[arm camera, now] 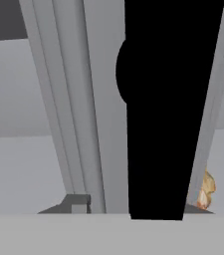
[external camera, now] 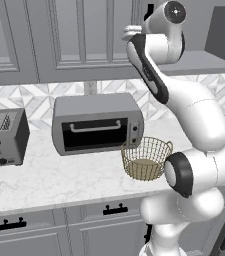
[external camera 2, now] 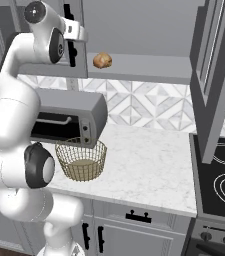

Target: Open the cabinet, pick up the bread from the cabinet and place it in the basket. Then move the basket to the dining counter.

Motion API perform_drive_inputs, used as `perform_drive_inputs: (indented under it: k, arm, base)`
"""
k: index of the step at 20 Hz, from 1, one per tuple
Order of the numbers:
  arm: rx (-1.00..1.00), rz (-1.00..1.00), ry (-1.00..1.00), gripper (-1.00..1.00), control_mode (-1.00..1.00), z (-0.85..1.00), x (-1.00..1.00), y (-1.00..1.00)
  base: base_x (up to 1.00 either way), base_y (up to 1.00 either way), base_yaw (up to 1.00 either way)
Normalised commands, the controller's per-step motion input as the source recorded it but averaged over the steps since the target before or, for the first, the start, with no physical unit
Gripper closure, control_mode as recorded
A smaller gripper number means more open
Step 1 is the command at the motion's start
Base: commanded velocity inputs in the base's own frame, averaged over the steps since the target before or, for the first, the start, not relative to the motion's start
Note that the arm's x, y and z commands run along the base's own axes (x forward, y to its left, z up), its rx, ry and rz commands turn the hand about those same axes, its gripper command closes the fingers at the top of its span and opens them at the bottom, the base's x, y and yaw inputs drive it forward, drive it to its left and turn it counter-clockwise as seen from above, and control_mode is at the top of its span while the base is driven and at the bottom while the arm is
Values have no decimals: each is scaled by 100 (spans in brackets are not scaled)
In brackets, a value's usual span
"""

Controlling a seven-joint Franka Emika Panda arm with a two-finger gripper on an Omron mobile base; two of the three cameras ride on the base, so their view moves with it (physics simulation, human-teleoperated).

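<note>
Your hand (external camera 2: 73,47) sits at the long black vertical bar handle (arm camera: 166,109) of the tall grey cabinet door (arm camera: 103,124); whether its fingers are clamped you cannot tell. The small golden-brown lumpy bread roll (external camera 2: 102,60) lies just beside it to its right, on the plain grey inner shelf (external camera 2: 149,67).

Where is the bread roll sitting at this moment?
In the right base view, the bread sits on the open cabinet's shelf, near its left end, above the toaster oven and the basket.

Golden-brown bread (external camera 2: 102,61), pale-gold basket (external camera 2: 81,159)
</note>
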Motion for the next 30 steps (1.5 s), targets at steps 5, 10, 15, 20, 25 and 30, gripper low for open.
perform_drive_inputs:
  k: [5,10,15,20,25,30]
  arm:
    - [2,12,0,100,-100,-26,-10,98]
    - [0,9,0,100,-100,0,-53,100]
    - [0,4,1,100,-100,0,-73,100]
    - [0,1,0,100,-100,0,-79,100]
    - [0,1,0,100,-100,0,-79,100]
    - [0,1,0,100,-100,0,-83,100]
  base:
    - [0,0,0]
    - [0,0,0]
    - [0,0,0]
    - [0,0,0]
    - [0,0,0]
    - [0,0,0]
